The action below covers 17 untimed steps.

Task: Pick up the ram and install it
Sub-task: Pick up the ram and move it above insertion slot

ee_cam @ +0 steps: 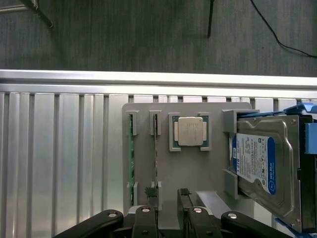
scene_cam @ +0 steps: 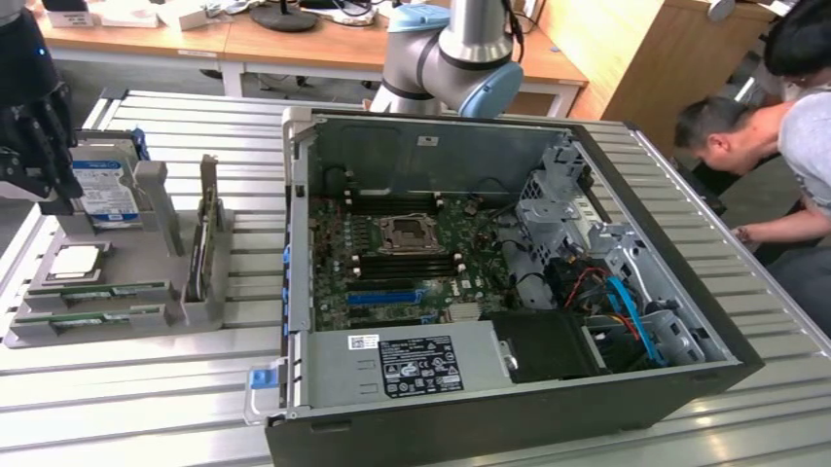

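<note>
Empty fingers (ee_cam: 185, 203), spread wide, above the grey holder (ee_cam: 143, 111).
Count: two green sticks, ram (ee_cam: 155, 148) and second stick (ee_cam: 132, 158); one processor (ee_cam: 190, 131); one hard drive (ee_cam: 267, 163).

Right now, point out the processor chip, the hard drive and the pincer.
processor chip (ee_cam: 190, 131): wrist view, centre of its silver lid.
hard drive (ee_cam: 253, 163): wrist view, its blue-and-white label.
pincer (ee_cam: 166, 191): wrist view, midway between its fingertips.

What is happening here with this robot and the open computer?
A robot arm holds its open gripper above a grey parts tray, holding nothing. It is nearest one green RAM stick; a second stick lies beside it. The open computer case stands alongside; a person leans nearby.
</note>
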Tool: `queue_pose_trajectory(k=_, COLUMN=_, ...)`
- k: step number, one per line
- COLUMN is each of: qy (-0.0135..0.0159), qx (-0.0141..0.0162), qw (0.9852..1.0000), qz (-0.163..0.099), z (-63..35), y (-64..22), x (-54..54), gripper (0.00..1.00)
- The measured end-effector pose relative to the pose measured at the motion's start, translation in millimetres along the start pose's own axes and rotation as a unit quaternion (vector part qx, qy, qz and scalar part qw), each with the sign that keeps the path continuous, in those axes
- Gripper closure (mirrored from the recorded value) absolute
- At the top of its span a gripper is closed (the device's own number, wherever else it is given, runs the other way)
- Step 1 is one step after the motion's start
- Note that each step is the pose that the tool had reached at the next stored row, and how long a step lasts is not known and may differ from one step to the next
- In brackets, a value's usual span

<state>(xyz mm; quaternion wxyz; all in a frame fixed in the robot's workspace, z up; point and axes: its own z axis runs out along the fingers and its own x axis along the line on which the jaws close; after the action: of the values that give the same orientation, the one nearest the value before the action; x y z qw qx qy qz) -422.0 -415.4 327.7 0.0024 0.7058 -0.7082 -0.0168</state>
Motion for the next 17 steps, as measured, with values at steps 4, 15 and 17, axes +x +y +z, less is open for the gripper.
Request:
queue_pose_trajectory(k=4, qy=0.0000, qx=0.0000, qw=1.0000, qz=0.000, z=4.5, y=-0.1, x=0.1, gripper=0.70)
queue_pose_trajectory(k=15, qy=0.0000, qx=0.0000, qw=1.0000, qz=0.000, z=21.9, y=-0.6, x=0.4, gripper=0.70)
queue_pose_trajectory(k=17, qy=0.0000, qx=0.0000, qw=1.0000, qz=0.000, z=24.9, y=-0.7, x=0.5, gripper=0.70)
